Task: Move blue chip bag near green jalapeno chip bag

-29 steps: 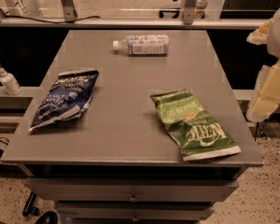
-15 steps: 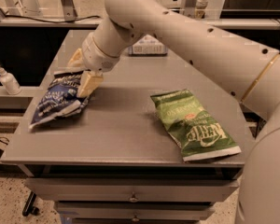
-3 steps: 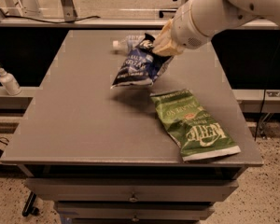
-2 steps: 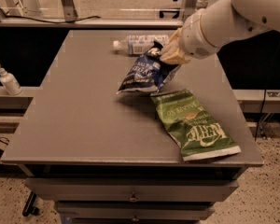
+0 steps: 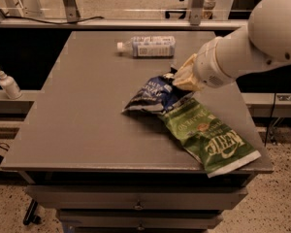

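at right-centre of the table (image 5: 77,130) the gripper (image 5: 180,77) is sitting on the upper-right end of the blue chip bag (image 5: 153,95), grip closed on it, w/ bag's long axis running down-left from it and its near edge touching the green jalapeno chip bag (image 5: 208,135).

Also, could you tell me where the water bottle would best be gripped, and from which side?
Across its mid-body, from above: the water bottle lies on its side, cap left. The gripper sits at the blue chip bag's upper end.
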`<action>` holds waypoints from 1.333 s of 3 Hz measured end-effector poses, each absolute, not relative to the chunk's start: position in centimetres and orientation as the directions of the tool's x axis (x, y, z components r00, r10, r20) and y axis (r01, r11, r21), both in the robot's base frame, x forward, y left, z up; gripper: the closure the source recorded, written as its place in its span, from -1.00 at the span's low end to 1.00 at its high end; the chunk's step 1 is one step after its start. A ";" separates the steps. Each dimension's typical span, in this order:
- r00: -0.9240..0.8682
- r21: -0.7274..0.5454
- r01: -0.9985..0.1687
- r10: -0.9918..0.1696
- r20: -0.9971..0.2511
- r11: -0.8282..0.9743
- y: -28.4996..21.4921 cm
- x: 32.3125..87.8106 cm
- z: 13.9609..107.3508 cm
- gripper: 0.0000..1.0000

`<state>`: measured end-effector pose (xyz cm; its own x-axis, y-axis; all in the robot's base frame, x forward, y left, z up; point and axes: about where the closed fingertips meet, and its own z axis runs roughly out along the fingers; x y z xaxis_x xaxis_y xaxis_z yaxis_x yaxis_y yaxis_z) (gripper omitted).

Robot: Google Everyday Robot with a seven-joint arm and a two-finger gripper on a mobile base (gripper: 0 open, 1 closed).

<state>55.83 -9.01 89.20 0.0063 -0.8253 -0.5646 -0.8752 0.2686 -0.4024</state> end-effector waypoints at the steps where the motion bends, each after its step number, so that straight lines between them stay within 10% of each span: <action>1: -0.042 -0.365 -0.879 -0.812 -0.582 0.307 -9.4 54.3 87.3 1.00; 4: -0.059 -0.353 -0.882 -0.817 -0.573 0.312 -10.1 53.9 86.9 -0.28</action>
